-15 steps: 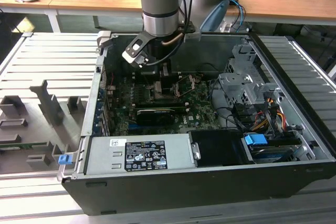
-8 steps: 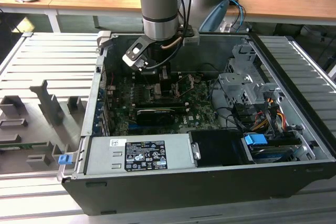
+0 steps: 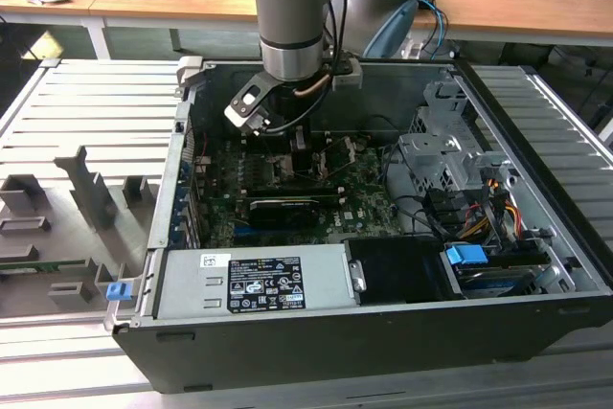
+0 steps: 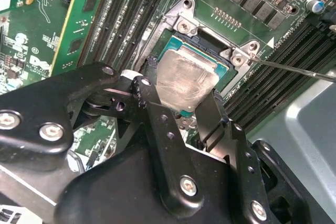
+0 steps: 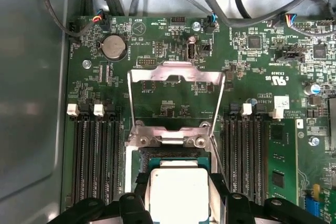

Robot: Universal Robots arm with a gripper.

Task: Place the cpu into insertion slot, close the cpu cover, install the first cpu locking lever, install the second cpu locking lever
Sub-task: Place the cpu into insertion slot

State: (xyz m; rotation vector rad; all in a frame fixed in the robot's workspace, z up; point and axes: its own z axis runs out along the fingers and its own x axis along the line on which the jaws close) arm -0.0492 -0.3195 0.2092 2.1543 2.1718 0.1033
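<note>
In both wrist views my gripper is shut on the cpu, a pale silver square held by two opposite edges between the black fingers. The cpu is directly over the insertion slot, whose dark inside and silver rim show around it. I cannot tell whether the chip rests in the slot. The cpu cover stands swung open beyond the slot, with the board showing through its cut-out. A thin lever rod sticks out sideways. In the exterior view the gripper reaches down into the open computer case.
Memory slots flank the socket on both sides. Cables hang over the board's far edge. In the exterior view a long black card, the power supply and a drive cage crowd the case around the arm.
</note>
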